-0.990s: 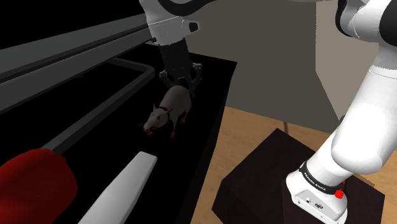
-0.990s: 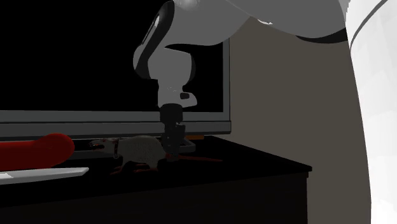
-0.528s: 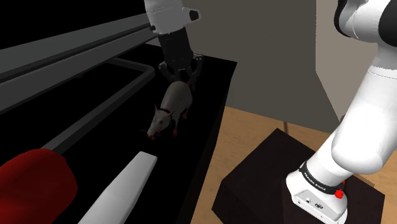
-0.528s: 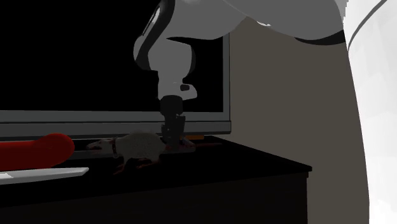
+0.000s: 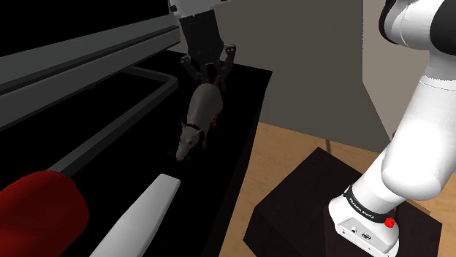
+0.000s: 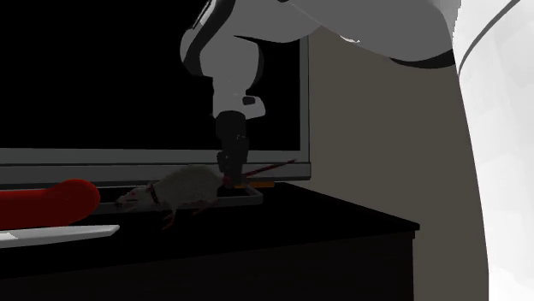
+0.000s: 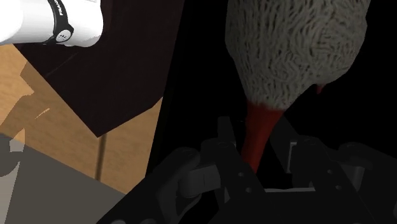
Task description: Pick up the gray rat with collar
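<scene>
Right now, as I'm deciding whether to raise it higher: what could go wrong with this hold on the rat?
1. The fingers clasp only the base of the thin red tail. The grey furry rat hangs nose-down beyond them, so it could slip out or swing.
2. Its head is low over the black table top. Moving sideways may drag it against the red rounded object nearby.

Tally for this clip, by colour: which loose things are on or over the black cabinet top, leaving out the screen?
Grey: 1, the rat, gripped at its tail end by the pincer
Red: 1, the rounded roll
White: 1, the flat bar
Orange: 1, the thing at the back by the screen's stand
Total: 4
</scene>
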Robot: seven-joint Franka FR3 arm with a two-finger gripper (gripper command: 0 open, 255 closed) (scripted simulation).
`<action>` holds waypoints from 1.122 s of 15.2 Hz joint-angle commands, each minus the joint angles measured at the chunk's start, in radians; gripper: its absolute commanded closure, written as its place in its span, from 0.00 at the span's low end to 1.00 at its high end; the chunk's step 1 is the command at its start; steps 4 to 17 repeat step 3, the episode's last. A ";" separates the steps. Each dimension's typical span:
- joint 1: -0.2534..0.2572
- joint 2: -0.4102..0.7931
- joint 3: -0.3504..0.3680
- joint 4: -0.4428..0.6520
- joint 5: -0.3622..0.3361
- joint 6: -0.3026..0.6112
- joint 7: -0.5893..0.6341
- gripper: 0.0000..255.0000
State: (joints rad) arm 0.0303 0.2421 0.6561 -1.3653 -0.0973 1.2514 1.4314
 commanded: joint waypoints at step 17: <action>0.011 0.018 0.002 0.053 -0.009 -0.038 0.006 1.00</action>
